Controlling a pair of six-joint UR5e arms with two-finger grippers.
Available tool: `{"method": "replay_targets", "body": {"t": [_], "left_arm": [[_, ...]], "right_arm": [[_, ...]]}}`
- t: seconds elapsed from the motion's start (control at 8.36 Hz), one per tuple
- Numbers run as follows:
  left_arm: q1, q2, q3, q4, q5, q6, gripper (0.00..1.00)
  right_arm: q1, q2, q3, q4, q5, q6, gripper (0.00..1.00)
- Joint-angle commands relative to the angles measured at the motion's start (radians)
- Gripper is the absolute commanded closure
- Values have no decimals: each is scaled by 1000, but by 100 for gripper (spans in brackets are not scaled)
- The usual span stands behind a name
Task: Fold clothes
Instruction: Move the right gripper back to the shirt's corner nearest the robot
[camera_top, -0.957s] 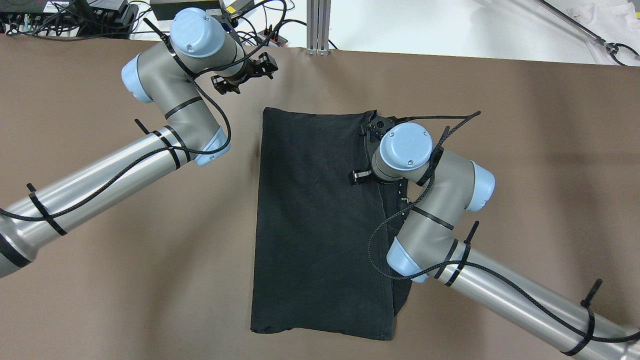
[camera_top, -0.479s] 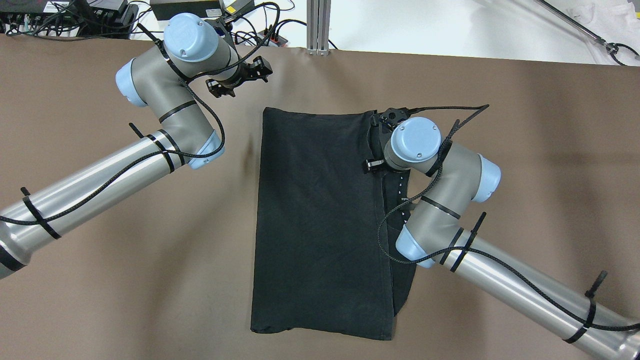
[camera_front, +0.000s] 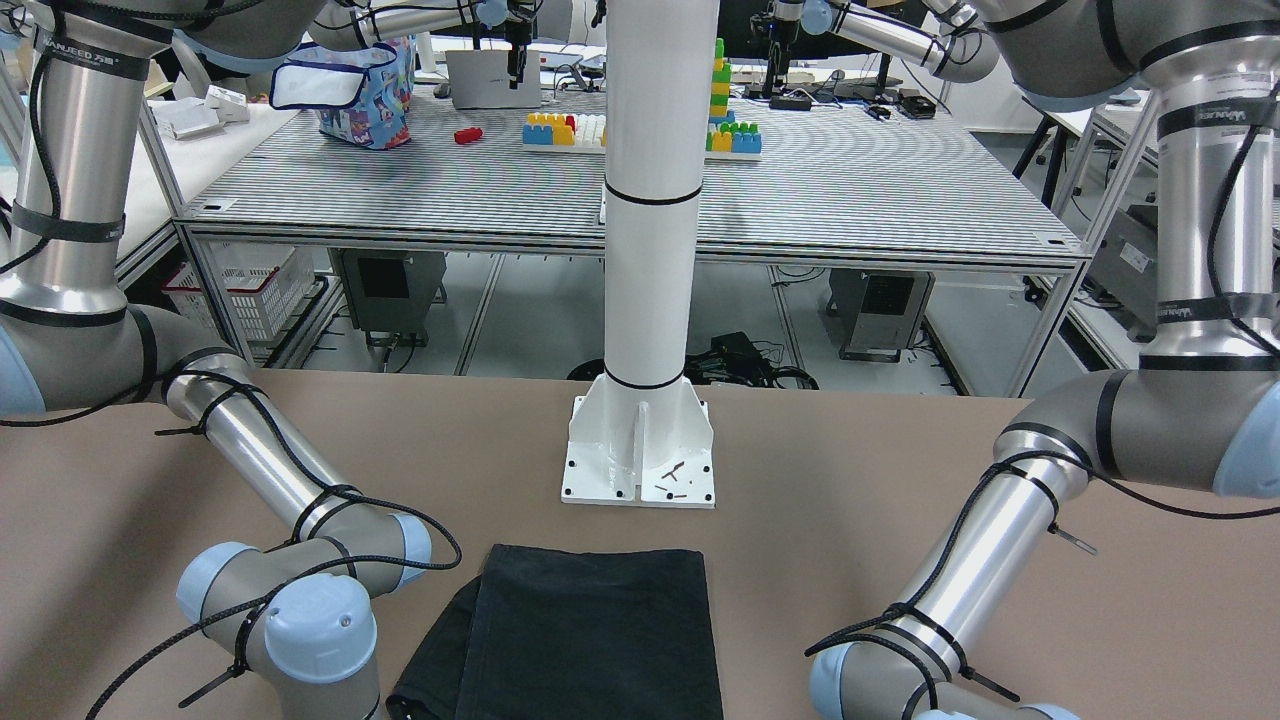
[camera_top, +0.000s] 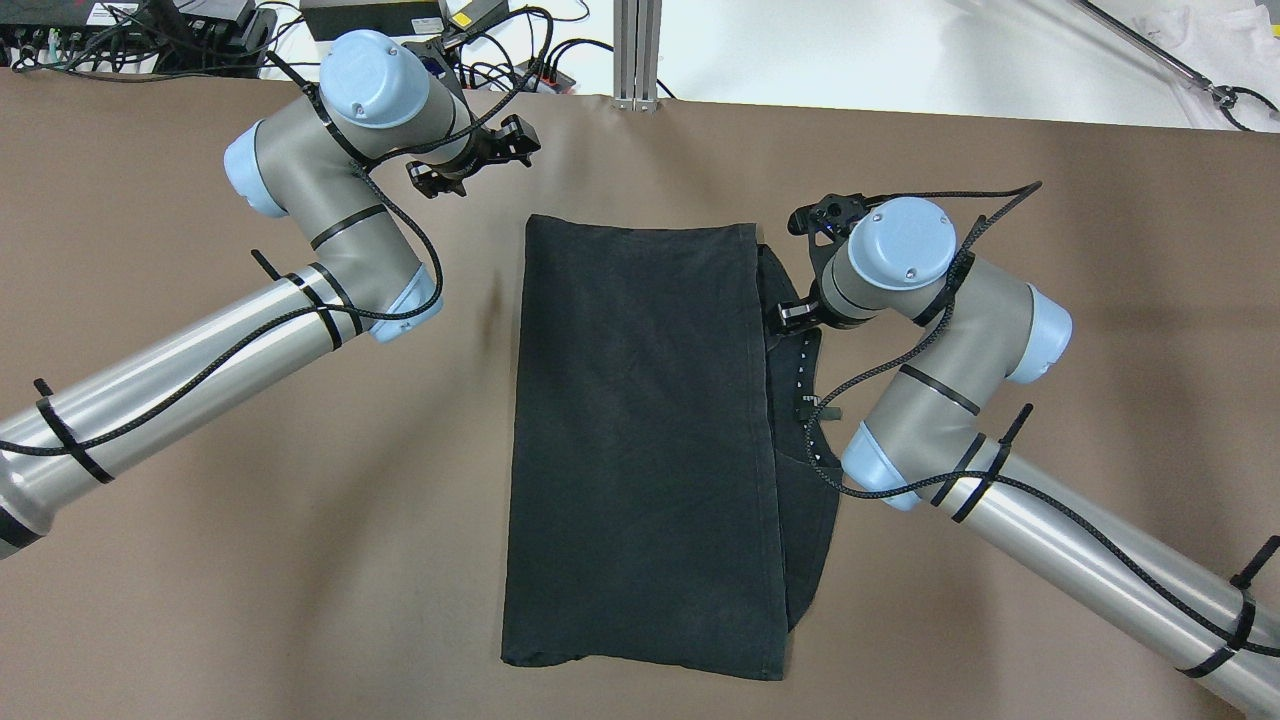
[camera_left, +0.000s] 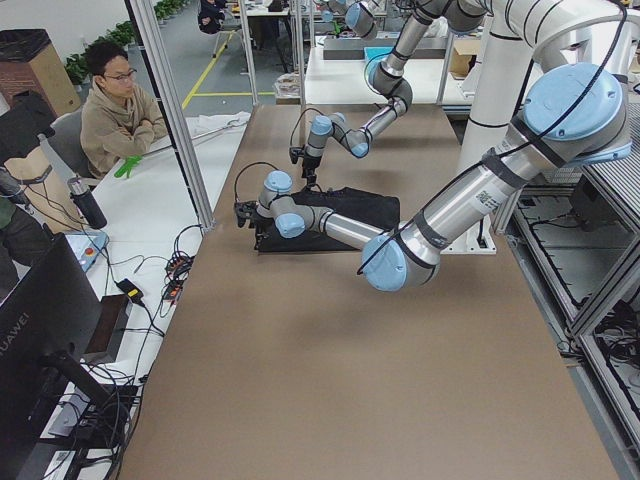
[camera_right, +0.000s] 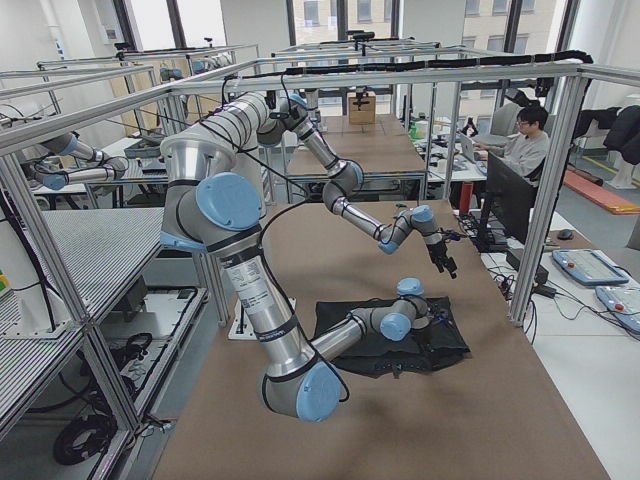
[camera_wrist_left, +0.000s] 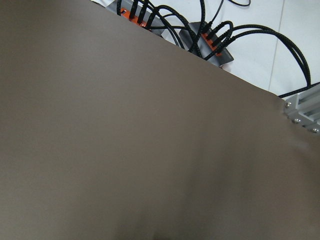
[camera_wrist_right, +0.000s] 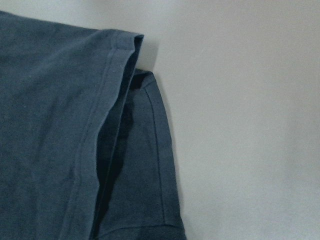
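The clothes (camera_top: 640, 440) are one black garment lying flat mid-table, folded lengthwise, with a narrow lower layer showing along its right side. It also shows in the front view (camera_front: 600, 630) and fills the left of the right wrist view (camera_wrist_right: 60, 140), hemmed corners stacked. My right gripper (camera_top: 792, 315) hangs just right of the garment's far right corner, mostly hidden under its wrist; no fingers show clearly, so I cannot tell its state. My left gripper (camera_top: 468, 160) hovers over bare table beyond the far left corner, apart from the cloth, its jaws open.
The brown table (camera_top: 1050, 300) spreads wide on both sides of the garment. A white pillar base plate (camera_front: 638, 455) stands behind the cloth. Cables and boxes (camera_top: 200, 25) line the far edge by an aluminium post (camera_top: 638, 50). A person (camera_left: 118, 110) sits beside the table.
My right arm has drawn rightward off the garment's far right corner, uncovering the folded edge and lower layer. My left arm has barely moved. The cloth lies still.
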Motion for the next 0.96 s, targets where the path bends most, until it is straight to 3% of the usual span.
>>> {"method": "replay_targets", "body": {"t": [0.0, 0.24, 0.6, 0.84], "left_arm": [[2, 4, -11, -1, 2, -15, 0], [2, 7, -29, -1, 2, -21, 0], [2, 8, -40, -1, 14, -23, 0], [8, 22, -81, 10, 38, -24, 0]], "right_arm": [[-90, -78, 193, -33, -8, 485, 5], [-237, -225, 421, -36, -137, 791, 6], [-470, -364, 592, -80, -363, 1094, 12], [-596, -429, 623, -85, -441, 1261, 36]]}}
